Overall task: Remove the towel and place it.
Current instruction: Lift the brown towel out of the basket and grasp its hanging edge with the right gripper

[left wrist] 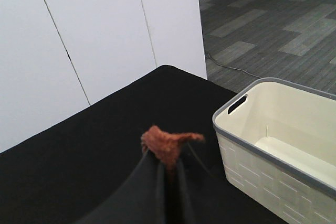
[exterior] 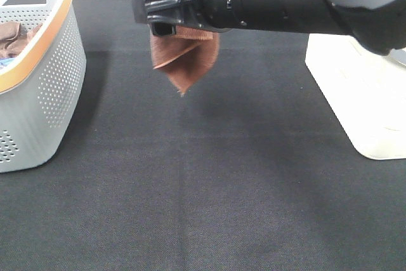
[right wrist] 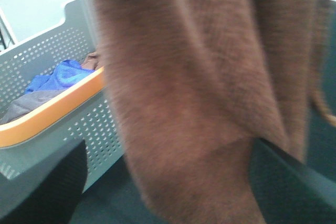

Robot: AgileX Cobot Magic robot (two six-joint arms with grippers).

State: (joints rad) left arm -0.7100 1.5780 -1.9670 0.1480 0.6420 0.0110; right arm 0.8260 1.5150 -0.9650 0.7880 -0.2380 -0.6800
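The reddish-brown towel hangs in the air above the black table, its lowest corner pointing down. In the left wrist view my left gripper is shut on a tuft of the towel; this gripper does not show in the exterior view. My right gripper reaches across from the right and is at the towel's upper part. In the right wrist view the towel fills the space between the right gripper's spread fingers, which stand apart.
A grey perforated basket with an orange rim stands at the left and holds a darker brown cloth and a blue cloth. A white basket stands at the right; in the left wrist view it looks empty.
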